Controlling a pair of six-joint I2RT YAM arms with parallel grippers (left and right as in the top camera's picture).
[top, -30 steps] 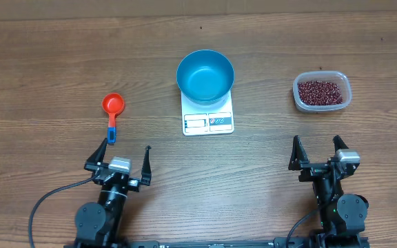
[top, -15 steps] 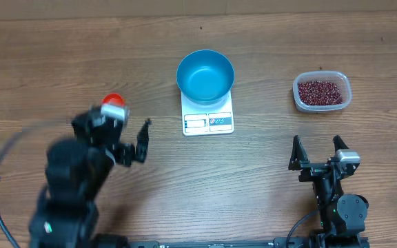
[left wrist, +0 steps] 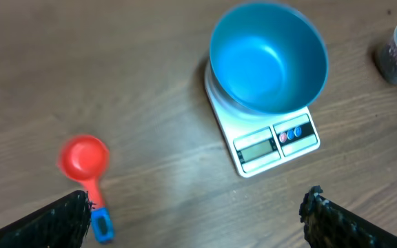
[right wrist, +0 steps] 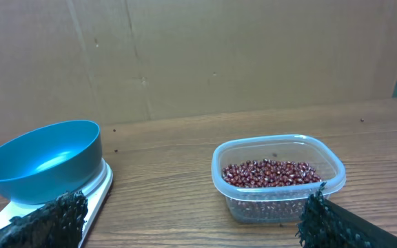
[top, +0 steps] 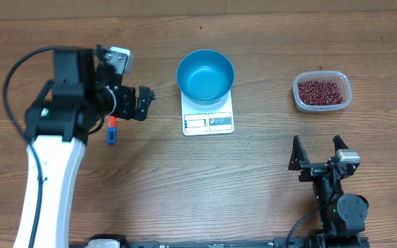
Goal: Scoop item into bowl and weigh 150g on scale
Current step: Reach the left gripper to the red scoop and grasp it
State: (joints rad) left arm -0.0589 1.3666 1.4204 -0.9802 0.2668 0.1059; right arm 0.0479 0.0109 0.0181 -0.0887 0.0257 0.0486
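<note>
Right gripper (top: pixel 315 143) first, since it's nearest me: it sits at the near edge of the desk (top: pixel 253 180), toward the right corner, with its jaws spread wide and nothing between them. Its wrist view looks out over the tub and the bowl, so I read it as waiting its turn.

Further out on the left side is the left gripper (top: pixel 140 103), equally wide and empty, hanging above the red scoop (left wrist: pixel 85 158). Looking straight down from that wrist, the scoop's cup and blue-tipped handle lie flat on the wood just inside the left finger, not yet centred between the jaws. The wide stance makes sense to me, because a thin handle lying flat needs clearance on both sides before I drop over it.

Past that, mid-desk, is the white scale (top: pixel 209 122). Its display panel faces the near edge, where the overhead camera can read it. The blue bowl (top: pixel 205 76) rests on the scale's far part, leaving the display uncovered, and the bowl is empty.

Toward the right edge, well apart from the scale, is the clear tub (top: pixel 347 100) with the beans (top: pixel 319 91) heaped loosely inside. None are in the bowl, so by my judgement the scooping hasn't started. Picking up the scoop comes first.
</note>
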